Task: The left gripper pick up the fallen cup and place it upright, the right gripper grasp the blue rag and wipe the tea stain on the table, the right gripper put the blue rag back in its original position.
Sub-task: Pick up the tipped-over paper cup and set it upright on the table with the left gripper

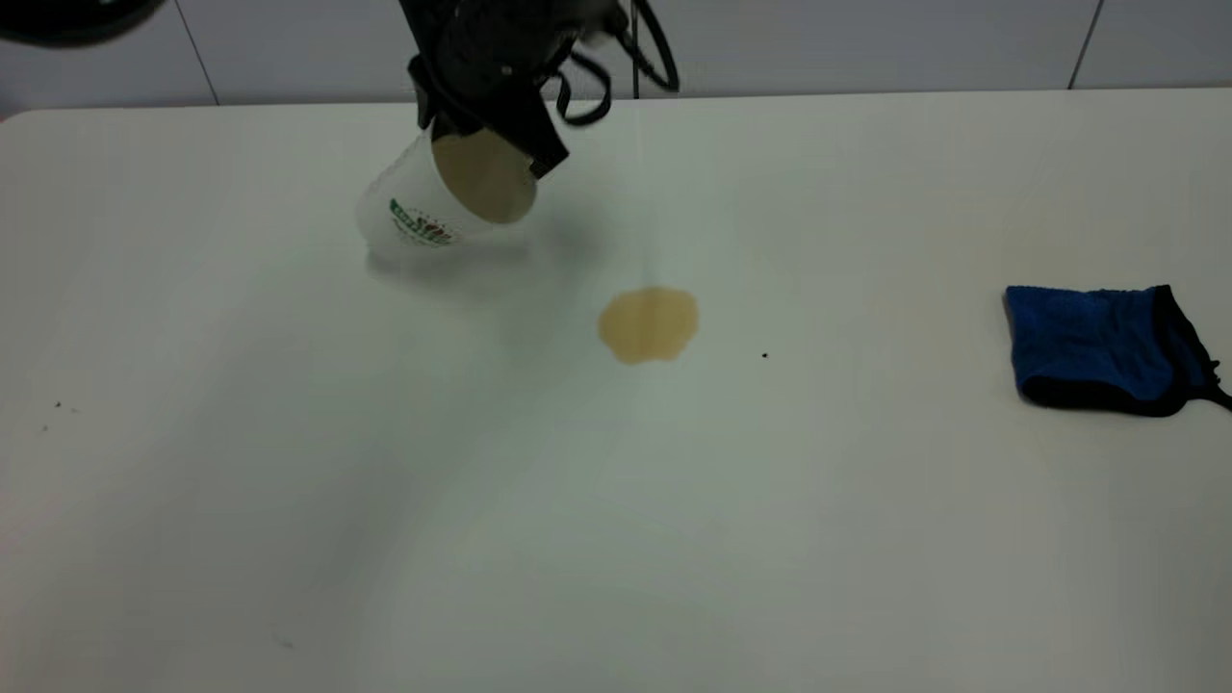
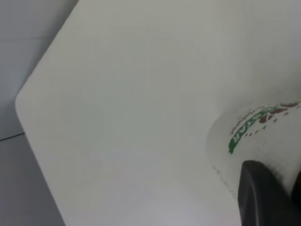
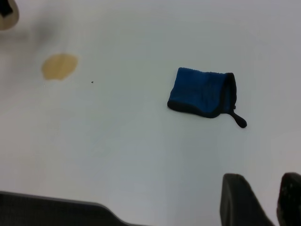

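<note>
My left gripper is shut on the cup, gripping it at the rim and holding it tilted just above the table at the back left. The cup's cream inside faces the front right. In the left wrist view one black finger presses on the cup beside its green logo. The tea stain lies in front and to the right of the cup. The blue rag lies flat at the far right. My right gripper hovers part open and empty, well clear of the blue rag.
A tiny dark speck sits just right of the stain. A grey wall runs behind the table's far edge. The table's rounded corner shows in the left wrist view.
</note>
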Motion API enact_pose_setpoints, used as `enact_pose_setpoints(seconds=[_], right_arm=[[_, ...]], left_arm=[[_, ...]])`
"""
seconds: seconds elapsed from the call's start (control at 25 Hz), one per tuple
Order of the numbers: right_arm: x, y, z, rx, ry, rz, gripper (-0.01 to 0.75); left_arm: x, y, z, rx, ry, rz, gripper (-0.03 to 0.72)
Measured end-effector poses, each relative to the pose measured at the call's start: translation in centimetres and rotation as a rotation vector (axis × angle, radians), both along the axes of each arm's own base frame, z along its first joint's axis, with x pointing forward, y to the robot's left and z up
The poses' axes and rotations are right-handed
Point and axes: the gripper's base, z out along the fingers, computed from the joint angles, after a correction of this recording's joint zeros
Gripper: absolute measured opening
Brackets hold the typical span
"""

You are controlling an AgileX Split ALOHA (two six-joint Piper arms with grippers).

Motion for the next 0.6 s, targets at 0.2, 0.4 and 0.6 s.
enact_pose_setpoints(seconds=[0.2,0.4,0.6], right_arm=[[0.0,0.0,0.0,-0.001,0.000,0.000,0.238],[0.0,0.0,0.0,-0.001,0.000,0.000,0.238],[0.0,0.0,0.0,-0.001,0.000,0.000,0.238]], left_arm=[[0.1,1.0,8.4,-0.236,0.055,-0.061,0.010],[1.3,5.7,11.6,-0.470,0.151,-0.061,0.010],[3.0,10.3,11.0,-0.736,0.242,-0.086,0.010]])
